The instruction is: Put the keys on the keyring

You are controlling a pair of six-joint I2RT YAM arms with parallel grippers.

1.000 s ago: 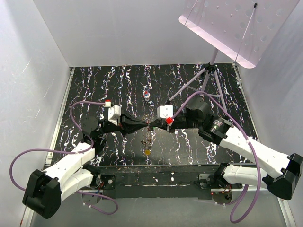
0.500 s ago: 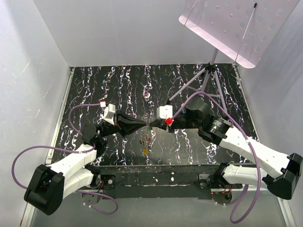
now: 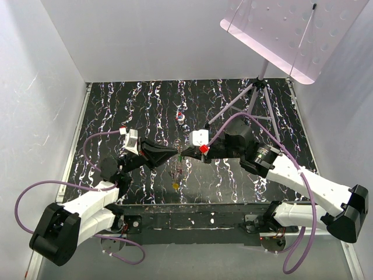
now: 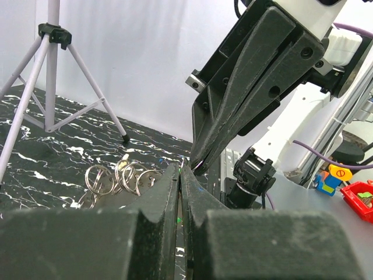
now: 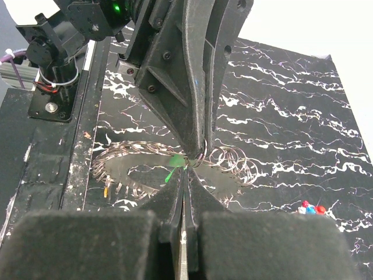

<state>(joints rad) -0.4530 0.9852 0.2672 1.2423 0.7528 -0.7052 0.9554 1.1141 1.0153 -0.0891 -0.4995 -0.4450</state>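
Note:
The keyring [image 5: 125, 170] is a flat grey ring rimmed with many small wire loops. It hangs between the two gripper tips, and it also shows in the top view [image 3: 178, 171]. My left gripper [image 5: 198, 150] is shut on one small loop at the keyring's rim; in its own view the jaws [image 4: 179, 172] are pressed together. My right gripper [image 5: 185, 174] is shut, tip to tip with the left, with the green key [image 5: 173, 169] at its tip. A yellow key [image 5: 106, 191] hangs from the keyring's far rim [image 3: 175, 186]. The red and blue keys are not visible.
A red-white-blue blob [image 3: 180, 117] lies on the black marbled mat [image 3: 116, 105] behind the grippers. A tripod [image 3: 256, 96] holding a pink perforated panel [image 3: 285, 29] stands at the back right. White walls enclose the mat.
Both gripper tips and the hanging keyring have shifted a little to the left, the yellow key with them. The right arm has swung its elbow left. Both grippers stay shut.

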